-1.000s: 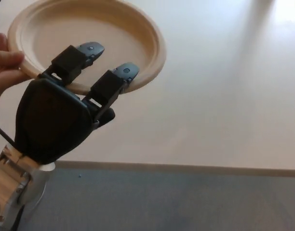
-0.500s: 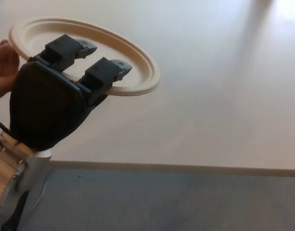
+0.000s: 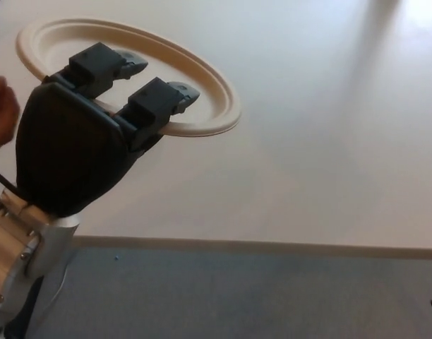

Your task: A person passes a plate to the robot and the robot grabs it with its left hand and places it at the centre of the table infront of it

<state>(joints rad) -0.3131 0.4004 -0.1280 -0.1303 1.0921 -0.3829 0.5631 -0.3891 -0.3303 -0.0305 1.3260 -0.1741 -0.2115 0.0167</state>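
A round beige paper plate [image 3: 195, 85] hangs tilted above the pale table [image 3: 322, 141] at the upper left. My left hand [image 3: 89, 134] comes in from the lower left and is shut on the plate's near rim, its two black fingers [image 3: 159, 99] lying over the top of the plate. The thumb is hidden under the plate. A person's hand [image 3: 1, 116] shows at the left edge, just apart from the plate. My right hand just shows at the lower right edge.
The table's near edge [image 3: 272, 246] runs across the lower part of the view, with grey floor [image 3: 258, 296] below it. The table surface stretches to the right and far side of the plate.
The person's hand has let go of the plate and drawn back to the left. The plate went from steeply tilted to flatter, and my left hand closed on its rim.
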